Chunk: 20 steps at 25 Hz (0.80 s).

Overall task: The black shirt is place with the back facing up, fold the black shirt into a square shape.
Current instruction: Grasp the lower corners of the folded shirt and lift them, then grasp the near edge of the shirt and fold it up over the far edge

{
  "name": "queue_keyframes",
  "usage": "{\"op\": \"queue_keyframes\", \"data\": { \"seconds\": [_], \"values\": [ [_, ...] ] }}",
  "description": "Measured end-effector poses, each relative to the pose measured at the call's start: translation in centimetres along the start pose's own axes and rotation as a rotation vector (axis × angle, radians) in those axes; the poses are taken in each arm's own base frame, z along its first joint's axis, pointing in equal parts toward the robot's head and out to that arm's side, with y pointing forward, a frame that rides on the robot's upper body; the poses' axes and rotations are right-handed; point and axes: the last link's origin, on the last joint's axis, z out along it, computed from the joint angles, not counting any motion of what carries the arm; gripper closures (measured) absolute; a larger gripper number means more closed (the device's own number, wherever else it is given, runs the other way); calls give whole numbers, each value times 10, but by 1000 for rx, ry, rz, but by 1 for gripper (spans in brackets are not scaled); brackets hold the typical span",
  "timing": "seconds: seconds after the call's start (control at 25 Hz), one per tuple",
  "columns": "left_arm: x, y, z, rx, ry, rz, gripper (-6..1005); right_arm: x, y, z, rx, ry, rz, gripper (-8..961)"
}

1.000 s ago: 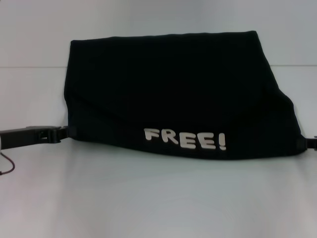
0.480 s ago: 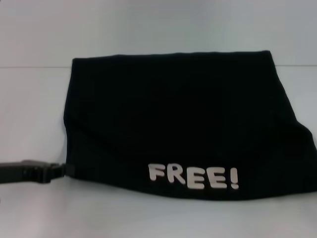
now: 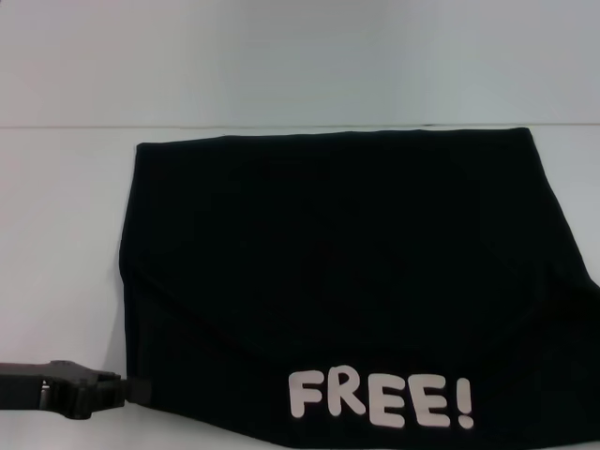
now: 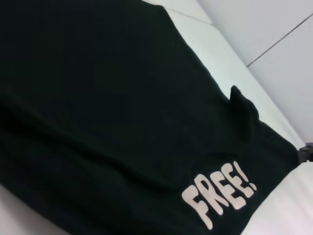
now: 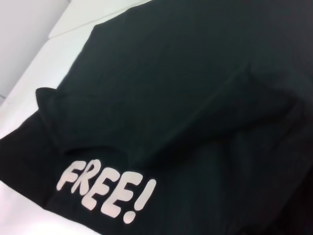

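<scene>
Sliding toward six o'clock, the black shirt (image 3: 337,281) is lying widthwise, lettering near edge. Left gripper (image 3: 127,391) is pinching its seven-o'clock corner; right gripper is hidden.

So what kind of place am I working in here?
Probably a lab or test bench, not a home: a plain white table against a bare white wall, with only the black shirt on it.

A white table (image 3: 66,234) is stretching across the head view, its far edge running as a thin line from left to right. Beyond that edge a pale wall (image 3: 300,56) is rising, plain and unmarked, filling the top of the view.
</scene>
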Motion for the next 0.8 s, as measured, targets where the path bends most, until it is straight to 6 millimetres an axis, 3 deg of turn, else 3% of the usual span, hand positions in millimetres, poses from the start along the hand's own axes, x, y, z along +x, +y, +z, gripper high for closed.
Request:
{"op": "queue_keyframes", "data": {
  "seconds": [0.24, 0.4, 0.56, 0.8],
  "values": [
    [-3, 1, -2, -8, -10, -6, 998, 12, 3, -7, -16, -24, 20, 873],
    [8, -3, -3, 17, 7, 5, 998, 6, 2, -6, -15, -41, 11, 869],
    [44, -13, -3, 76, 59, 20, 998, -28, -3, -3, 9, -91, -11, 865],
    [122, -30, 17, 209, 140, 54, 998, -101, -11, 18, 78, -143, -35, 859]
  ]
}}
